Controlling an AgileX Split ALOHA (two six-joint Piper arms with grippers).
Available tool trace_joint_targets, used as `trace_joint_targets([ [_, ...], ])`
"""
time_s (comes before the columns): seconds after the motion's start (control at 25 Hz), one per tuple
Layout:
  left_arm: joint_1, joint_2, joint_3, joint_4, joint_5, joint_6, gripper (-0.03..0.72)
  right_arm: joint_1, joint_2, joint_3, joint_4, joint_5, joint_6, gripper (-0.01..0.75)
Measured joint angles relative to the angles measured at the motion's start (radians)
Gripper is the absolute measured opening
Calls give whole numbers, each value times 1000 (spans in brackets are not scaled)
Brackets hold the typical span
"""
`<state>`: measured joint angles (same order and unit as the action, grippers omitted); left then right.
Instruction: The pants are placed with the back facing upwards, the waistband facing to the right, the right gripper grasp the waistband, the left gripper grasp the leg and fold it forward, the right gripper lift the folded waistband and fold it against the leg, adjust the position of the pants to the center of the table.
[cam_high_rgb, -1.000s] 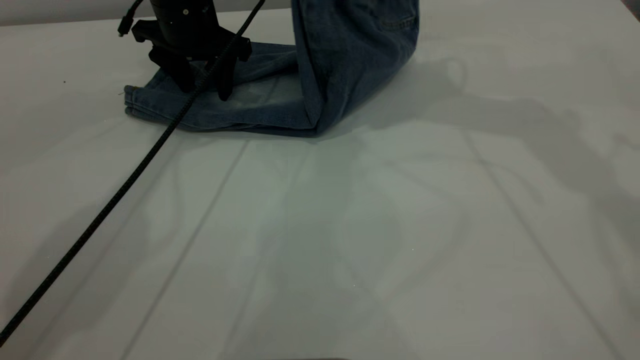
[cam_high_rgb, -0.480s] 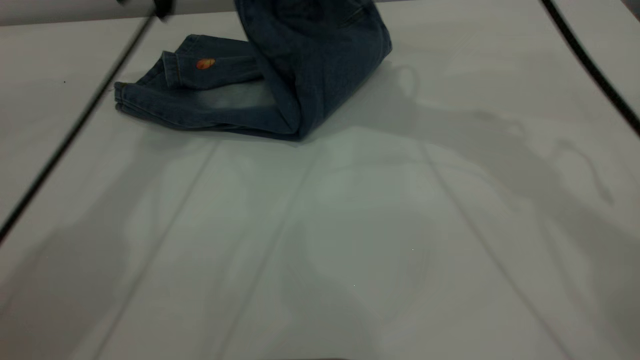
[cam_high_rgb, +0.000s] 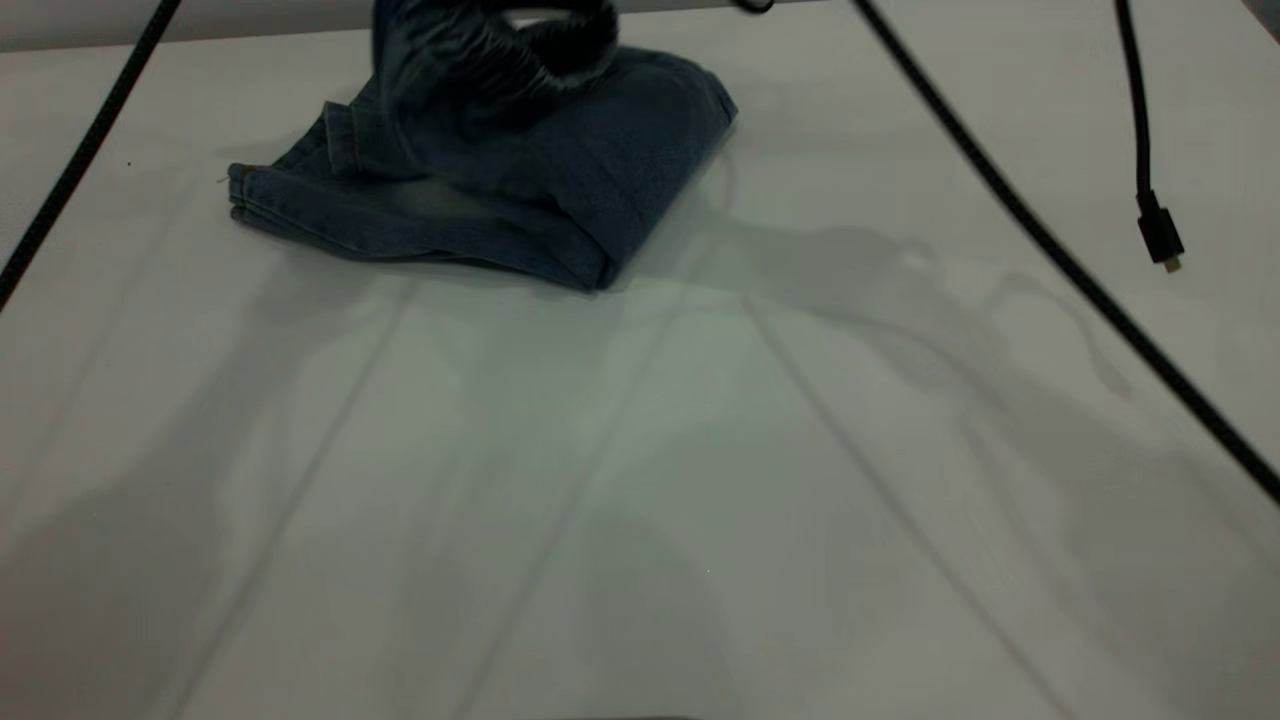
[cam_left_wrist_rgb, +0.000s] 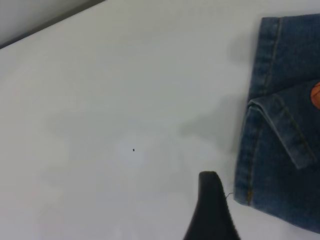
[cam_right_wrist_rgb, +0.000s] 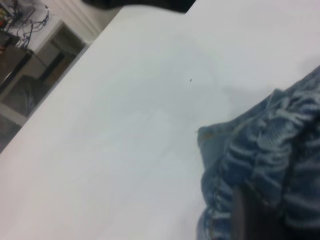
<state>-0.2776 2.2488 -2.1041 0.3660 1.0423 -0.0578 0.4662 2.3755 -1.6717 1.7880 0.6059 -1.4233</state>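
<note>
Change: a second ago the waistband (cam_high_rgb: 490, 45) end of the pants (cam_high_rgb: 500, 190) stood upright at upper centre of the exterior frame; it had since swung left and down over the leg (cam_left_wrist_rgb: 285, 145), so the second fold was judged nearly closed.
Left gripper (cam_left_wrist_rgb: 212, 210): it had left the leg hems, where it pressed a second ago. In its wrist view one dark finger (cam_left_wrist_rgb: 210, 200) hung over bare table (cam_high_rgb: 640, 480) just beside the hem corner, holding nothing; its spread could not be told.
Right gripper (cam_right_wrist_rgb: 260, 212): closed on the gathered waistband, the ruffles bunched around its finger in its wrist view.
Pants position: upper left of the exterior frame, close to the table's far edge, well away from centre.
Print: an orange patch showed on the turned-back cuff in the left wrist view.
Open room: wide bare table lay below and right of the bundle.
Hazard: cables (cam_high_rgb: 1050, 250) crossed the right side.
Remaining: release, then centring.
</note>
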Motion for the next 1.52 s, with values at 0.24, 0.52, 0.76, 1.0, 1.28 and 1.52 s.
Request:
trace_joint_targets([
  [0.24, 0, 0, 0, -58, -3, 9, 482, 24, 46, -52, 0, 8, 112, 583],
  [0.52, 0, 0, -1, -216, 7, 160, 482, -42, 0, -58, -250, 55, 309, 675],
  [0.76, -3, 30, -5, -385, 121, 421, 482, -145, -55, -59, -637, 229, 639, 612],
  [1.0, -3, 151, -5, -394, 130, 842, 482, -194, -63, -59, -782, 390, 789, 580],
  [1.28, -3, 327, -5, -402, 125, 1187, 482, -198, -63, -59, -787, 426, 798, 580],
  [1.52, -9, 348, -12, -478, 121, 1071, 466, -204, -63, -59, -790, 428, 792, 580],
])
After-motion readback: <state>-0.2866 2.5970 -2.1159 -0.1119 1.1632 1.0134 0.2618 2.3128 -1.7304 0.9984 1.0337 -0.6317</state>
